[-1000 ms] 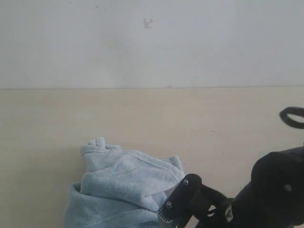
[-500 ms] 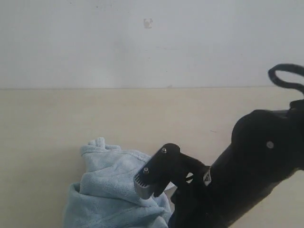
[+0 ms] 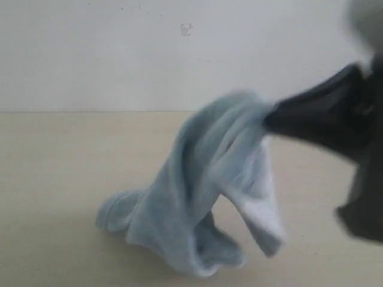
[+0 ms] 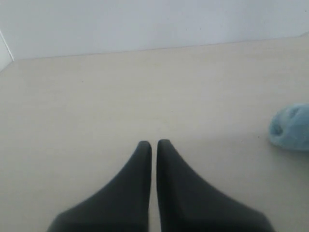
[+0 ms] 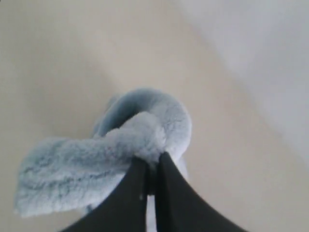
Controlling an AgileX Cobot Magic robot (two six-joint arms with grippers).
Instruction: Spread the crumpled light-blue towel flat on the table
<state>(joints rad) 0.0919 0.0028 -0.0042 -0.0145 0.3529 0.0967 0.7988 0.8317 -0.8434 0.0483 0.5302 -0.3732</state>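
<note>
Right pincer is clamping a fold of the fluffy light-blue terry towel — that small bite is risking a slip; left pincer is idling, tips together

The fluffy pale-blue terry towel is held up by one bunched end. Its crumpled lower end is rested on the smooth beige bench.

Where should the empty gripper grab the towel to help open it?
Probably the low end of the towel lying on the table, coming from the side where the left gripper waits. The right gripper pinches the raised top, so that trailing end is free to pull the other way.
</note>
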